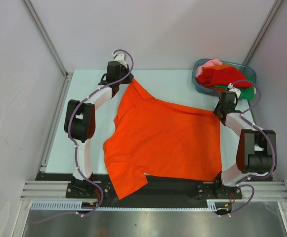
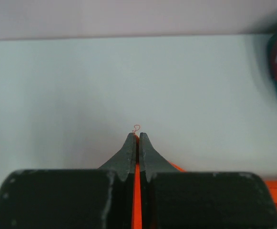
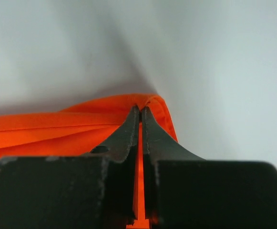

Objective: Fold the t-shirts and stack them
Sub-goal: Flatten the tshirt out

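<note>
Across the far worktop (image 1: 173, 81), left tool (image 2: 138, 136) and right tool (image 3: 140, 109) are clamping the orange t-shirt (image 1: 168, 143), its body lying nearward.

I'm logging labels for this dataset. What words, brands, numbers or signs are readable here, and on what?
None can be read in any view.
The bright orange short-sleeved cloth t-shirt is plain, with no print showing.
The bluish translucent plastic tub shows no label.

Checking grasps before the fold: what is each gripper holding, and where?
Both pinch the orange t-shirt: left gripper its far left corner, right gripper its far right corner.
</note>
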